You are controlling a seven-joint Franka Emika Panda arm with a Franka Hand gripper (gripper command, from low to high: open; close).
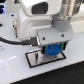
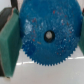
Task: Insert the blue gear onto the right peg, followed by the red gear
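My gripper (image 1: 53, 49) is shut on the blue gear (image 1: 54, 50), a bright blue toothed disc. I hold it just above the flat grey black-edged plate (image 1: 37, 60), at the plate's end toward the exterior view's right. In the wrist view the blue gear (image 2: 35, 47) fills most of the picture, with a dark hole at its centre. A teal finger pad (image 2: 7, 42) presses on one side and the other pad shows at the far edge. The right peg is hidden behind the gear and gripper. The red gear is out of view.
The arm's white and grey body (image 1: 40, 20) hangs over the plate. A black cable (image 1: 15, 41) runs across the white table (image 1: 15, 65) toward the gripper.
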